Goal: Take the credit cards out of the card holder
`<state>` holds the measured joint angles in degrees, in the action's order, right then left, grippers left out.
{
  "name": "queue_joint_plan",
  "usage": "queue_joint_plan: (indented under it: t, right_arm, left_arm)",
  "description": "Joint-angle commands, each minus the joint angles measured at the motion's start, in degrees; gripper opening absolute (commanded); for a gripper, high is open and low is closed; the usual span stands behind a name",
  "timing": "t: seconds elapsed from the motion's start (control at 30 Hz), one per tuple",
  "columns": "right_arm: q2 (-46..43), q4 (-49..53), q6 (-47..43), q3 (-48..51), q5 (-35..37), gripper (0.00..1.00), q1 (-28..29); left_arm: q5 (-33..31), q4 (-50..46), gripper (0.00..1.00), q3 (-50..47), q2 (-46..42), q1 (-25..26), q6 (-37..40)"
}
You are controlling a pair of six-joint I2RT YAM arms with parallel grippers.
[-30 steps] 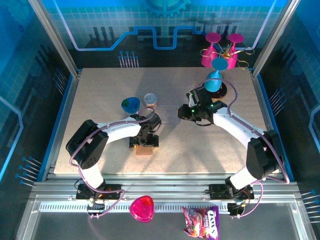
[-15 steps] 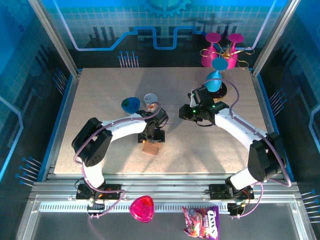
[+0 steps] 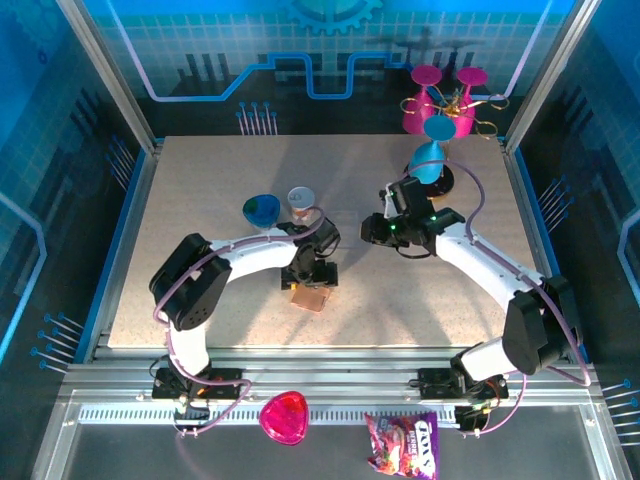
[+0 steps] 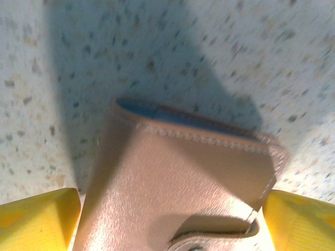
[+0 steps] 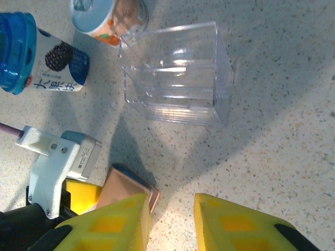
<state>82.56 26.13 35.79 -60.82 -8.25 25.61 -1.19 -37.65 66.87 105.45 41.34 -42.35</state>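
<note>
Two grippers to account for, taken from the left. Pinches the card holder (image 4: 183, 172) between the yellow fingers (image 4: 36, 219) of the left gripper (image 3: 311, 272), one finger pressed to each side edge. Keeps it folded shut, tan leather outward, with a sliver of blue lining along the far edge, tilted over the speckled table (image 3: 200, 220) near its middle. Cannot tell whether the lower edge touches the surface. Puts the credit cards, by judgement only, inside the closed fold.

Beyond the holder, on the far side: a blue-capped bottle (image 5: 36, 57), a small cup (image 5: 107, 15), then a clear plastic container (image 5: 175, 78), all apart from the holder.

Further right: hangs the right gripper (image 5: 171, 209) above the table, near the holder's right edge, fingers parted and nothing between them.

Reads as the opening step: holder secured, not yet spread, nothing drawn out. Next calls for a steady pinch on the left and the parted right fingers brought to the free flap. Then peeling that flap back to bare the pockets, nipping a card's exposed edge and drawing it straight out. Needs care against thin leather twisting or slipping in the left pinch.
</note>
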Motion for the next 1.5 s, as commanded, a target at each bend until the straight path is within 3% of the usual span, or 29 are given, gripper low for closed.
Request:
queue_joint_plan:
  t: [0.0,0.27,0.43,0.7,0.87,1.03,1.37,1.47]
  right_arm:
    - [-1.5,1.6,1.1,1.5,-1.5,0.29,2.4]
    - [-1.1,1.8,2.9,3.2,-0.7,0.29,6.5]
    - [-0.5,2.3,3.6,3.2,0.1,0.29,8.5]
    - [-0.1,2.3,4.8,4.1,0.3,0.30,10.6]
    - [1.0,2.6,5.2,4.0,0.0,0.30,11.9]
    - [3.5,4.2,4.9,2.2,0.2,0.29,14.1]
    - [13.6,9.6,7.5,-6.9,4.9,0.30,22.7]
    - [17.8,12.1,7.0,-11.0,6.7,0.31,25.4]
  left_arm:
    - [4.4,2.0,0.89,-4.3,-4.3,0.4,-2.6]
    - [8.2,8.7,0.83,-10.8,-10.7,0.3,-6.5]
    - [11.0,10.2,0.91,-12.4,-12.1,0.2,-7.6]
    - [16.0,16.0,0.88,-17.3,-14.6,0.1,-10.7]
    - [12.7,16.8,0.87,-19.9,-19.3,-0.5,-13.2]
    - [13.7,20.4,0.81,-24.5,-25.1,-4.6,-15.0]
    - [21.2,26.9,0.56,-32.4,-30.4,-15.7,-16.0]
    - [23.4,28.6,0.55,-34.8,-31.5,-19.2,-16.4]
